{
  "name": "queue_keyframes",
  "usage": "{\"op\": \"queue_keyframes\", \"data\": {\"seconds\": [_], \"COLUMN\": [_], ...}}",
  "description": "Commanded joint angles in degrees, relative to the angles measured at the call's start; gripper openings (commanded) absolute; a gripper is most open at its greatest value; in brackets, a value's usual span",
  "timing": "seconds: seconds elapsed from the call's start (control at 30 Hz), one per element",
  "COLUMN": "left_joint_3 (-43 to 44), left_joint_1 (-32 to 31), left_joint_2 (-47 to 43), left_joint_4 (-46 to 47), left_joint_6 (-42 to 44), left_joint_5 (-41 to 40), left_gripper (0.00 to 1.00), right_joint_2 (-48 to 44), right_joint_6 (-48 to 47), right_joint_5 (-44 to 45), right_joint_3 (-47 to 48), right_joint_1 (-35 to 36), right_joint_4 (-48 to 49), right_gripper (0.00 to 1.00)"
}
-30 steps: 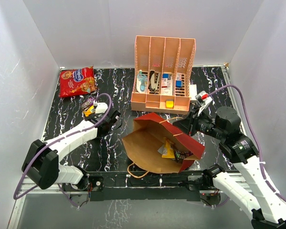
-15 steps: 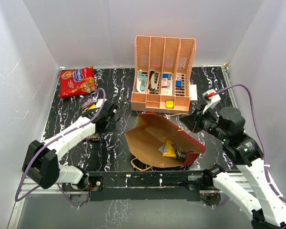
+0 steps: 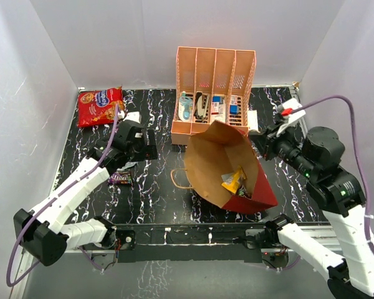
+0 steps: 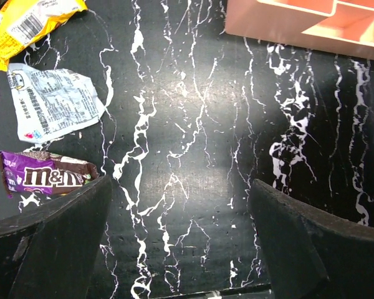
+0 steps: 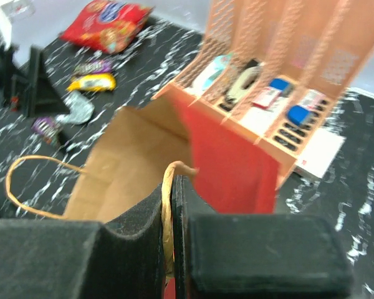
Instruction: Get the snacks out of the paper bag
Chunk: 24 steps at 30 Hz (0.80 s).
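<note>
Just now the left gripper [image 4: 181,187] spread wide, leaving a purple packet [image 4: 47,176] on the left, while the right gripper [image 5: 172,208], pinching a twine handle [image 5: 167,180], hoisted the paper bag [image 3: 215,159] mid-table, snacks [image 3: 232,181] still inside.

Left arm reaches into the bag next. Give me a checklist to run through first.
1. Left pincer open and empty: ok.
2. Right pincer shut on the twine handle: ok.
3. Paper bag mouth open and facing the left arm: ok.
4. Bag emptied: not ok, a yellow packet lies inside.
5. Purple packet out of the bag and on the table: ok.
6. More snacks hidden under the yellow packet: cannot tell.
</note>
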Motion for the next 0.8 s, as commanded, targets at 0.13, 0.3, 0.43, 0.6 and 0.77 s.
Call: {"op": "queue_keyframes", "data": {"seconds": [0.13,0.3,0.43,0.6,0.77], "left_joint_3": [-1.52,-6.02,-10.54,-16.85,-18.97], "left_joint_1": [0.17,0.23,0.12,0.01,-0.04], "left_joint_2": [-10.78,-19.23,-23.67,-24.86,-27.74], "left_joint_4": [4.56,10.09,16.95,26.63,23.83], "left_joint_6": [5.89,7.27,7.11,5.45,7.22], "left_joint_5": [7.06,16.37,30.84,47.76,46.27], "left_gripper": [0.92,0.93,0.97,0.98,0.98], "right_joint_2": [6.15,1.98,-1.40,-0.04,2.70], "right_joint_6": [2.70,16.19,21.18,33.01,46.35], "right_joint_5": [-40.35,-51.62,-50.89,-45.72,-39.22], "right_joint_3": [-12.81,-27.32,-32.08,-39.83,-49.80], "right_joint_1": [0.28,0.35,0.40,0.89,8.77], "right_joint_4": [12.30,29.56,33.64,45.71,67.95], "right_gripper": [0.08,0.08,0.08,0.08,0.08]}}
